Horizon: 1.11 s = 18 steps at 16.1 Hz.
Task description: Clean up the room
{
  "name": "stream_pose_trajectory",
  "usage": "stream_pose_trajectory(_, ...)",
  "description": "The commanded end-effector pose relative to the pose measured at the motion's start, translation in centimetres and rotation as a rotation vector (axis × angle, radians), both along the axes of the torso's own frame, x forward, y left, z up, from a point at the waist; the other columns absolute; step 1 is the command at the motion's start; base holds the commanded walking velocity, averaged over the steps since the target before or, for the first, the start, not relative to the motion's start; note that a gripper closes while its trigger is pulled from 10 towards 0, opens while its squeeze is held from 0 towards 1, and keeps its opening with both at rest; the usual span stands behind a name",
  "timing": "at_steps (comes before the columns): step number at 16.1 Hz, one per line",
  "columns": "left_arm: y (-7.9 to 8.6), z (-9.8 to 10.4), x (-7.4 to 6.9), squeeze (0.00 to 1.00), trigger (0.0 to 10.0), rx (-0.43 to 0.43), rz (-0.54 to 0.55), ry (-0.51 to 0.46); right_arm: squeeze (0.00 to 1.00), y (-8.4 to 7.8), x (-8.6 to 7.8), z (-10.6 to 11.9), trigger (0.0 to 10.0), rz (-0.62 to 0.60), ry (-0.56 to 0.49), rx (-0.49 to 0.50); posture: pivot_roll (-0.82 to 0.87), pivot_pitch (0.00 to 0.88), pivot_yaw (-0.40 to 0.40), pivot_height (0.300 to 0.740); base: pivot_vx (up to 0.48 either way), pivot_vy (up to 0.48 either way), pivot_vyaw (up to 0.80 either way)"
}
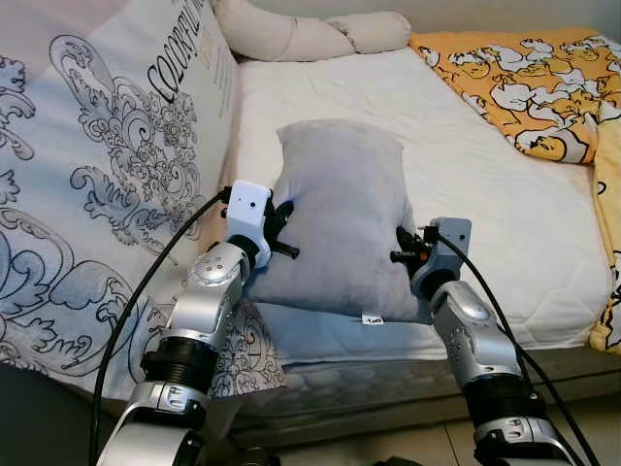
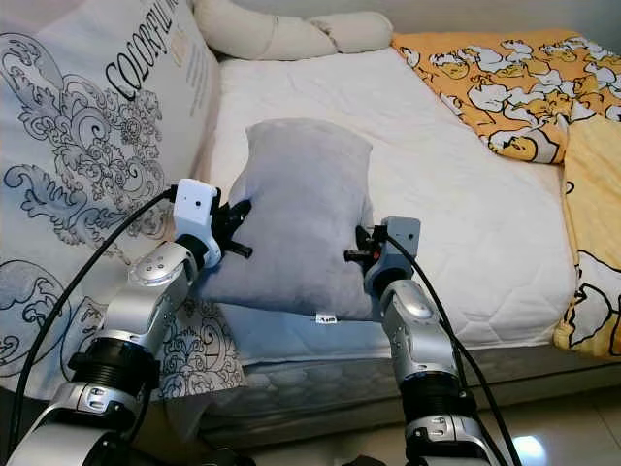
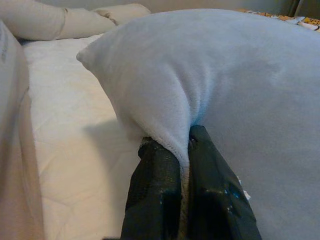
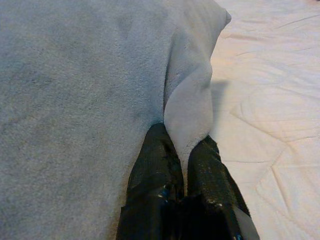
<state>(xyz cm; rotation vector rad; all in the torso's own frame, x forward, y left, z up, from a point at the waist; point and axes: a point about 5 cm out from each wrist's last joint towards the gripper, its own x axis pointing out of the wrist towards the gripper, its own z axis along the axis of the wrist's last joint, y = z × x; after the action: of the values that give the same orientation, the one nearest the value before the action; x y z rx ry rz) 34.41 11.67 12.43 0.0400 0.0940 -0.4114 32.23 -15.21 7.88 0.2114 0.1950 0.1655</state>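
Note:
A grey plush pillow is held up above the white mattress near its front edge. My left gripper is shut on a fold of the pillow's left side; in the left wrist view its black fingers pinch the fabric. My right gripper is shut on the pillow's right side, and its fingers clamp a ridge of cloth in the right wrist view. The pillow sits between both arms.
A large patterned cushion or cover with black scrollwork leans at the bed's left. A beige bolster lies at the head of the bed. An orange cartoon-print blanket covers the right side. Tiled floor shows below.

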Motion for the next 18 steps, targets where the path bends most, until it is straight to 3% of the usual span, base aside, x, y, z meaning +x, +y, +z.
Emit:
stream_pose_trajectory(1, -0.07, 1.26, 0.5, 0.0, 10.0, -0.001, 0.005, -0.057, 0.0, -0.55, 0.38, 0.85, 10.0, -0.023, -0.031, -0.013, -0.06, 0.0, 0.041, 0.74, 0.255, 0.0, 0.0)
stream_pose_trajectory(5, 0.02, 1.28, 0.53, 0.0, 10.0, 0.001, 0.004, -0.058, 0.0, -0.49, 0.6, 1.01, 10.0, -0.004, -0.049, -0.076, -0.05, 0.0, 0.041, 0.74, 0.263, 0.0, 0.0)
stream_pose_trajectory(7, 0.04, 1.36, 0.6, 0.0, 10.0, 0.001, 0.004, -0.059, 0.0, -0.19, 0.64, 1.02, 10.0, 0.026, -0.05, -0.11, -0.05, 0.0, 0.038, 0.74, 0.291, 0.0, 0.8)
stream_pose_trajectory(9, 0.03, 1.34, 0.58, 0.0, 10.0, -0.003, 0.004, -0.059, 0.0, -0.06, 0.64, 0.82, 10.0, 0.026, -0.039, -0.115, -0.05, 0.0, 0.035, 0.74, 0.296, 0.0, 0.8)
stream_pose_trajectory(15, -0.1, 1.2, 0.55, 0.0, 10.0, 0.009, 0.0, -0.055, 0.0, -0.27, 0.73, 0.66, 10.0, 0.01, -0.028, -0.097, -0.05, 0.0, 0.034, 0.74, 0.141, 0.0, 0.0)
stream_pose_trajectory(18, -0.34, 1.17, 0.68, 0.0, 10.0, 0.068, -0.037, -0.068, 0.0, -0.44, 0.65, 0.31, 10.0, -0.002, 0.001, -0.083, -0.05, 0.0, 0.035, 0.74, 0.0, 0.0, 0.0)
